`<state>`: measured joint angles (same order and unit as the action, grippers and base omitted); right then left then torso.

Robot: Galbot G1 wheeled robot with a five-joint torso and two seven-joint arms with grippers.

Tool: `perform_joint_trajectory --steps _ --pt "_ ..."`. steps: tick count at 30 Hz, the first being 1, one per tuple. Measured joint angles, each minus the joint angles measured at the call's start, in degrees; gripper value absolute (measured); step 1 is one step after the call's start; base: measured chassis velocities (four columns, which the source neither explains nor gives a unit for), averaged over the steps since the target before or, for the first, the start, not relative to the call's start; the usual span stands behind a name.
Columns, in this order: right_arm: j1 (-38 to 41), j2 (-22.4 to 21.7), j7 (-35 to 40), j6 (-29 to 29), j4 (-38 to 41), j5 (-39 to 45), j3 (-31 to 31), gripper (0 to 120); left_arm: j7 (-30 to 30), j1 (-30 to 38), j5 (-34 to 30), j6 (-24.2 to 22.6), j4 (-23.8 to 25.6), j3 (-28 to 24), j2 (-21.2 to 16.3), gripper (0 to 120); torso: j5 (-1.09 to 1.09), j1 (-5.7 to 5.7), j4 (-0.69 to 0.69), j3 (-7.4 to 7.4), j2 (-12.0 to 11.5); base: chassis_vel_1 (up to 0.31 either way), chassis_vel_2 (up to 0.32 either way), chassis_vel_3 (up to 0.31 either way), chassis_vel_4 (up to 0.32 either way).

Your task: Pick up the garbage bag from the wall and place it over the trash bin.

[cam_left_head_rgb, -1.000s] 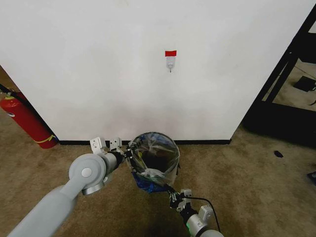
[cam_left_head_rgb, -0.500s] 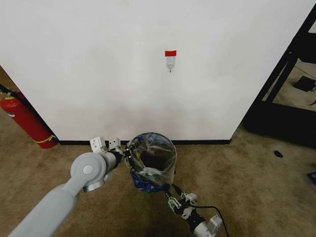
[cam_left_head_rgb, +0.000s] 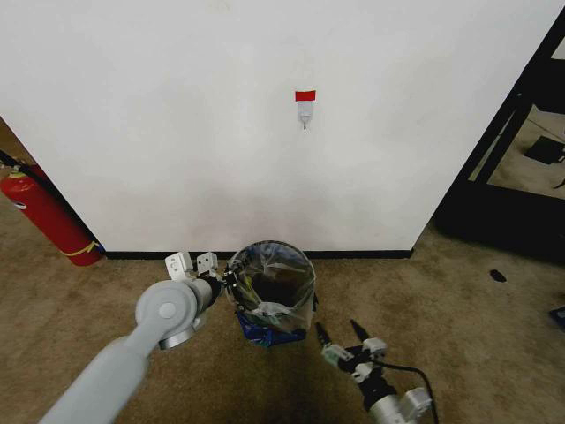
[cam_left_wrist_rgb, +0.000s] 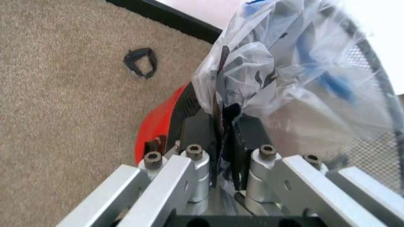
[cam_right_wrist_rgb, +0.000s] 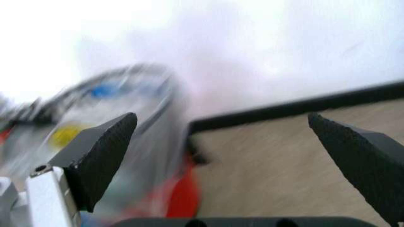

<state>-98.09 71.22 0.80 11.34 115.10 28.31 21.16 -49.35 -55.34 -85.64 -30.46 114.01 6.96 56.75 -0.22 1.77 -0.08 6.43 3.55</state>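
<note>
The black mesh trash bin (cam_left_head_rgb: 300, 311) stands on the carpet just in front of the wall (cam_left_head_rgb: 177, 106). The garbage bag (cam_left_head_rgb: 281, 269) is draped over its rim, with blue print hanging low at the front. My left gripper (cam_left_head_rgb: 231, 281) is at the bin's left rim. In the left wrist view this gripper (cam_left_wrist_rgb: 222, 137) is shut on the bag's edge (cam_left_wrist_rgb: 277, 71) against the mesh (cam_left_wrist_rgb: 372, 94). My right gripper (cam_left_head_rgb: 340, 334) hangs open to the bin's front right, apart from it. Between its spread fingertips (cam_right_wrist_rgb: 101, 151) the blurred bin (cam_right_wrist_rgb: 126, 118) shows. The white hook (cam_left_head_rgb: 305, 113) under red tape is bare.
A red fire extinguisher (cam_left_head_rgb: 48, 216) leans by the wall at the left. A black frame (cam_left_head_rgb: 521, 132) stands at the right, with a small dark object (cam_left_head_rgb: 499, 276) on the carpet near it. A black scrap (cam_left_wrist_rgb: 142, 61) lies on the carpet beside the bin.
My right gripper has drawn away from the bag's front edge toward the right and spread its fingers wide. The left gripper has stayed at the rim, shifting only slightly.
</note>
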Motion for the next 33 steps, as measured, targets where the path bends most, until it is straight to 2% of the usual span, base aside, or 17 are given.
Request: perform_joint_trajectory --steps 6,8,10,17,19,20,21,26,29,33 --pt "-2.38 2.45 3.14 2.39 3.9 -2.9 5.93 100 3.04 -0.34 6.51 1.94 -2.86 -1.38 1.64 4 -0.01 0.0 0.0 0.0 0.0 0.0 0.0 0.0 0.0" --pt "-2.74 2.78 3.21 2.83 4.35 -3.4 6.5 100 3.18 -0.34 6.91 2.13 -3.09 -1.44 1.79 4 0.0 0.0 0.0 0.0 0.0 0.0 0.0 0.0 0.0" --pt "-4.89 4.35 3.49 6.02 7.27 -8.24 9.26 100 4.09 -0.21 8.49 2.77 -4.51 -1.81 2.74 4 0.0 0.0 -0.01 0.0 0.0 0.0 0.0 0.0 0.0" --pt "-5.7 4.31 3.13 7.14 9.28 -12.41 9.61 100 2.58 -0.01 8.41 2.34 -5.1 -2.1 4.21 5 0.01 0.0 0.0 0.0 0.0 0.0 0.0 0.0 0.0" --pt "-5.26 4.07 3.16 7.06 9.31 -12.63 9.3 100 2.08 0.09 8.06 2.16 -5.08 -2.05 4.48 9 0.01 0.0 0.01 0.0 0.0 0.0 0.0 0.0 0.0" --pt "-5.05 3.94 3.2 6.88 9.36 -12.73 9.03 100 1.8 0.14 7.72 2.05 -5.04 -1.92 4.57 18 0.01 0.0 0.01 0.0 0.0 0.0 0.0 0.0 0.0" --pt "-5.05 3.94 3.2 6.88 9.36 -12.73 9.03 100 1.8 0.14 7.72 2.05 -5.04 -1.92 4.57 18 0.01 0.0 0.01 0.0 0.0 0.0 0.0 0.0 0.0" --pt "-4.6 3.75 3.48 6.1 9.6 -13.04 7.59 100 1.19 -0.39 6.25 0.67 -4.4 -0.73 3.92 39 0.0 0.0 0.0 0.0 0.0 0.0 0.0 0.0 0.0" --pt "-4.67 3.79 3.66 5.96 9.6 -13.03 7.25 100 1.22 -0.98 6.18 0.02 -2.92 0.01 2.82 46 0.0 0.0 0.01 0.0 0.0 0.0 0.0 0.0 0.0" --pt "-4.59 3.92 3.68 5.95 9.6 -13.06 7.1 100 1.32 -1.11 7.15 -0.41 0.11 0.77 1.48 64 -0.01 0.0 0.0 0.0 0.0 0.0 0.0 0.0 0.0"
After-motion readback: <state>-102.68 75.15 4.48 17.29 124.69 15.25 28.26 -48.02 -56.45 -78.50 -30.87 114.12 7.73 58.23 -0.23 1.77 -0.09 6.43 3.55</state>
